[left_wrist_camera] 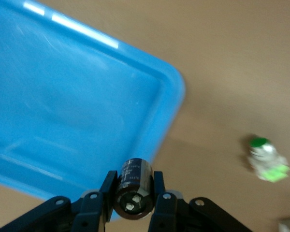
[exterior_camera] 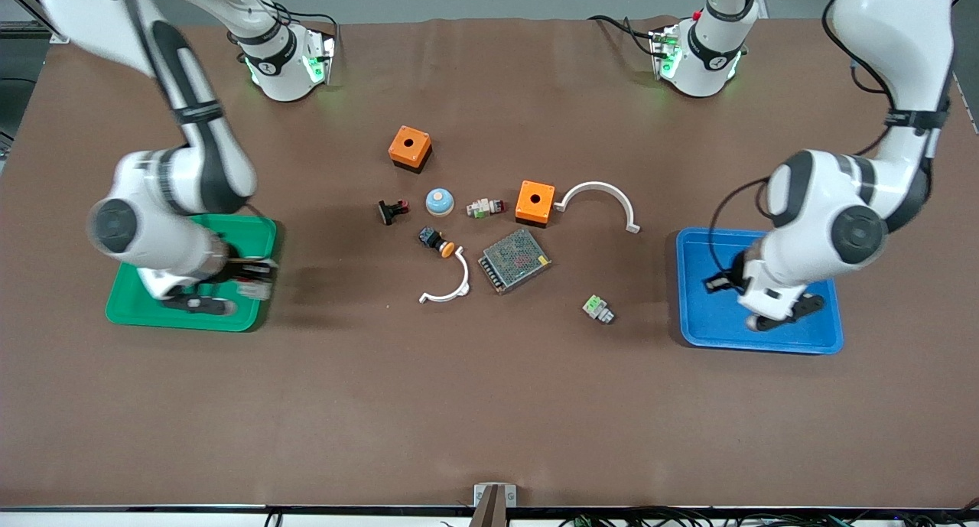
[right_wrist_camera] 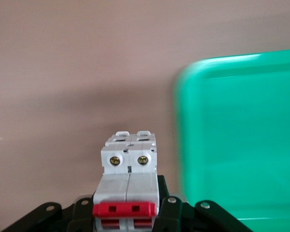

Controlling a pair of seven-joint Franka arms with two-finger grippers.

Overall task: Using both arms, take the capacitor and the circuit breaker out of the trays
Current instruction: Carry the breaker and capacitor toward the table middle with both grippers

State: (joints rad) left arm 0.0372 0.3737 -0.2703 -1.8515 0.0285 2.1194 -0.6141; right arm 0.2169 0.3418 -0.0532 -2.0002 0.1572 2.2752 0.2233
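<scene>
The capacitor [left_wrist_camera: 133,188] is pinched by the left pincer [left_wrist_camera: 132,199] over the blue tray [left_wrist_camera: 63,111], the circuit breaker [right_wrist_camera: 128,186] by the right pincer [right_wrist_camera: 128,212] beside the green tray [right_wrist_camera: 241,145]; setting down on the surface [exterior_camera: 489,405] is called for next.

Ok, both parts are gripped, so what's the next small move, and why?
Probably carry each part sideways past its tray's rim toward the table's middle, then lower it. The left gripper is shut on the capacitor over the blue tray, and the right gripper is shut on the breaker over the green tray's edge.
</scene>
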